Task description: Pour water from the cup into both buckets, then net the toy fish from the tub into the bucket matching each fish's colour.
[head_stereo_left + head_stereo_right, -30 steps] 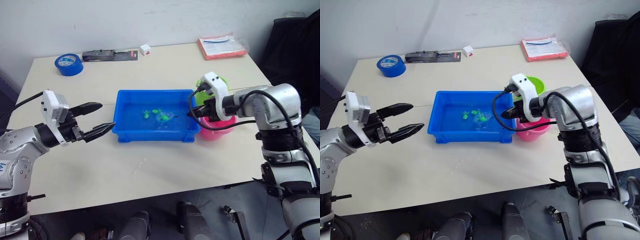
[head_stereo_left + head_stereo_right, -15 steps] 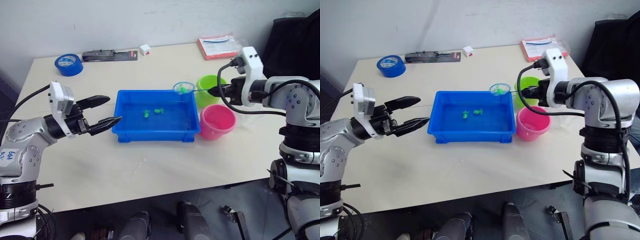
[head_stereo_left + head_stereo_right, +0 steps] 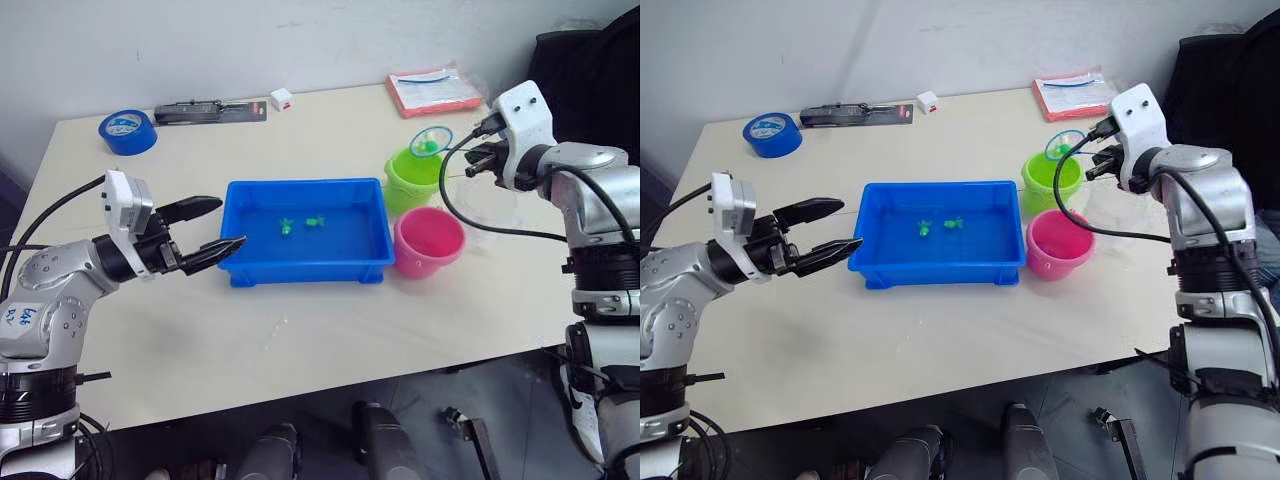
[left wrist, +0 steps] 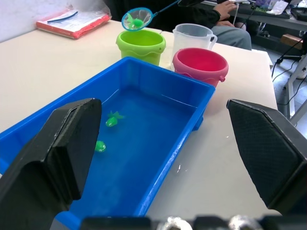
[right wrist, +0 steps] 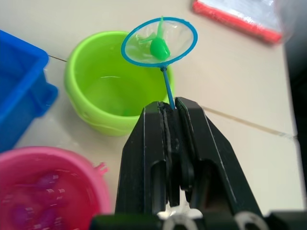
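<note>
Beige table (image 3: 300,330). Right gripper (image 5: 171,111) clamped on net (image 5: 159,40) stick, hoop raised over the green bucket's (image 5: 108,91) rim, one green fish (image 5: 159,48) in the mesh. Pink bucket (image 3: 429,241) just beside green. Left gripper (image 3: 212,231) fingers apart, holding nothing, just outside the blue tub's (image 3: 306,272) near end; two green fish (image 4: 109,120) inside.

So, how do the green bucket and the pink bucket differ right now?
The green bucket is lime, and the pink bucket is magenta pink. The green bucket stands farther from the robot, beside the tub's far corner; the pink bucket stands nearer, by the tub's near corner. The net, held by the right gripper, hangs over the green bucket's rim with a green fish in it; nothing hangs over the pink bucket. Both are upright and hold water.
</note>
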Action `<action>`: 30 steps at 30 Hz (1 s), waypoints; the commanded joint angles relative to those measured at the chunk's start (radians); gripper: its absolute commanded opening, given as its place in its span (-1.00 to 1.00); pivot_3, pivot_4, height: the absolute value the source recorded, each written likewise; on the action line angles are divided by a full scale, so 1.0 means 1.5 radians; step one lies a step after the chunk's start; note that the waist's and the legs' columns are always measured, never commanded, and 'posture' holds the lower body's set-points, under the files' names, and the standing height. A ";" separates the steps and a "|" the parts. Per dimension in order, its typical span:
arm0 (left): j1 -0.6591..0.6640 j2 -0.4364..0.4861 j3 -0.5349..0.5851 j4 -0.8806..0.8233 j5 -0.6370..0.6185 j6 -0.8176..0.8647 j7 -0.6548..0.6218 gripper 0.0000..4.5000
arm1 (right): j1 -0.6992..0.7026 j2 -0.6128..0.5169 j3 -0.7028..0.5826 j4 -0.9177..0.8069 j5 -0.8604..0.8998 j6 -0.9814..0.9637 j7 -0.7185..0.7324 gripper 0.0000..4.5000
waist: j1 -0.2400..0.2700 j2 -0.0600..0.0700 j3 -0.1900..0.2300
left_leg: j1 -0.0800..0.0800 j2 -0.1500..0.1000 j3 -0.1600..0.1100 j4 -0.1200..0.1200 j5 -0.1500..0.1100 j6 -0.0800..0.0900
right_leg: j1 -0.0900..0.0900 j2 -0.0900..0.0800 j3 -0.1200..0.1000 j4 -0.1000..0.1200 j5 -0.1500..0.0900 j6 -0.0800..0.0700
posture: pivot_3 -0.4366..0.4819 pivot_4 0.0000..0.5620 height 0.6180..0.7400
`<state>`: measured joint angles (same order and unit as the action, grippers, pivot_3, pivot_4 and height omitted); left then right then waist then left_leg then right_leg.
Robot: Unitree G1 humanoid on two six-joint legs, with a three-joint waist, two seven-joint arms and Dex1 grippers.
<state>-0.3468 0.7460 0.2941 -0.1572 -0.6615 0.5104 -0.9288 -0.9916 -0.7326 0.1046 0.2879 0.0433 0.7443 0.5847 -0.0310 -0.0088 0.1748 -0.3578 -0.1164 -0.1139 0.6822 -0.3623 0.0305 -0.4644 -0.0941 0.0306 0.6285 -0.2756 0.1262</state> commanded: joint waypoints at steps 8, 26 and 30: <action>-0.017 -0.009 -0.008 -0.012 0.000 -0.016 -0.003 1.00 | 0.097 -0.112 0.112 -0.106 -0.205 -0.236 0.010 -0.65 | 0.003 0.000 0.000 | 0.000 0.000 0.000 0.000 0.000 0.000 | 0.000 0.000 0.000 0.000 0.000 0.000 | -0.05 -0.47 1.00; -0.043 -0.014 -0.033 0.021 0.008 -0.029 -0.021 1.00 | 0.156 -0.170 0.138 -0.132 -0.484 -0.493 -0.093 -0.65 | 0.003 0.000 0.000 | 0.000 0.000 0.001 0.001 0.000 0.000 | 0.000 0.000 0.001 0.000 0.000 0.000 | -0.05 -0.47 1.00; -0.041 -0.013 -0.035 0.020 0.005 -0.029 -0.021 1.00 | 0.162 -0.150 0.099 -0.155 -0.446 -0.464 -0.057 -0.65 | 0.002 0.000 0.000 | 0.000 0.000 0.001 0.001 0.000 0.000 | 0.000 0.000 0.001 0.000 0.000 0.000 | -0.05 -0.47 1.00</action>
<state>-0.3916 0.7214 0.2319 -0.1080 -0.6547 0.4808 -0.9553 -0.7313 -0.9645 0.3294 0.1150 -0.6604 0.0229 0.4753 -0.0272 -0.0088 0.1748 -0.3576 -0.1167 -0.1128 0.6834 -0.3623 0.0305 -0.4645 -0.0936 0.0319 0.6281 -0.2756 0.1262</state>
